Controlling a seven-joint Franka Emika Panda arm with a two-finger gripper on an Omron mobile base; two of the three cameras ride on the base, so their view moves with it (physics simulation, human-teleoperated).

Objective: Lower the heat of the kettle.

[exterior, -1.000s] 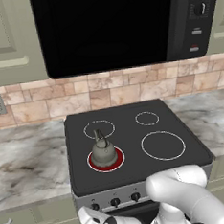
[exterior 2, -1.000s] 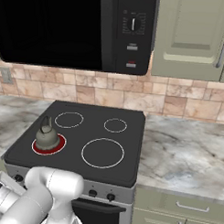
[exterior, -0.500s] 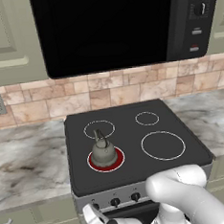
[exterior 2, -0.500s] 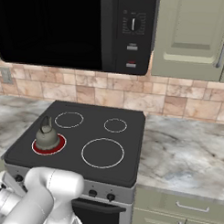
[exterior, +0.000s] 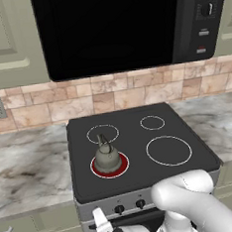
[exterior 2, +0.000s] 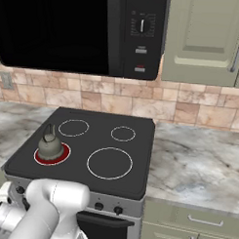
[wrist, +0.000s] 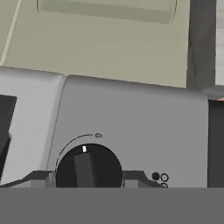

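Nothing has shifted: my fingers [wrist: 89, 176] straddle the stiff knob [wrist: 89, 168], open, below the kettle [exterior: 107, 157]; I'd pinch its ridge.

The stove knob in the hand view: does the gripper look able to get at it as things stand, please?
Probably yes. The black knob sits straight ahead between the two fingertips, with only bare grey panel around it and nothing in between.

Black glass-top stove [exterior: 142, 165] sat btwn grey-veined marble counters [exterior 2: 198, 163], w/ tan stone-tile backsplash [exterior: 116, 95], black built-in microwave [exterior 2: 95, 33] above, and pale olive cabinet doors [exterior 2: 205, 39] alongside.
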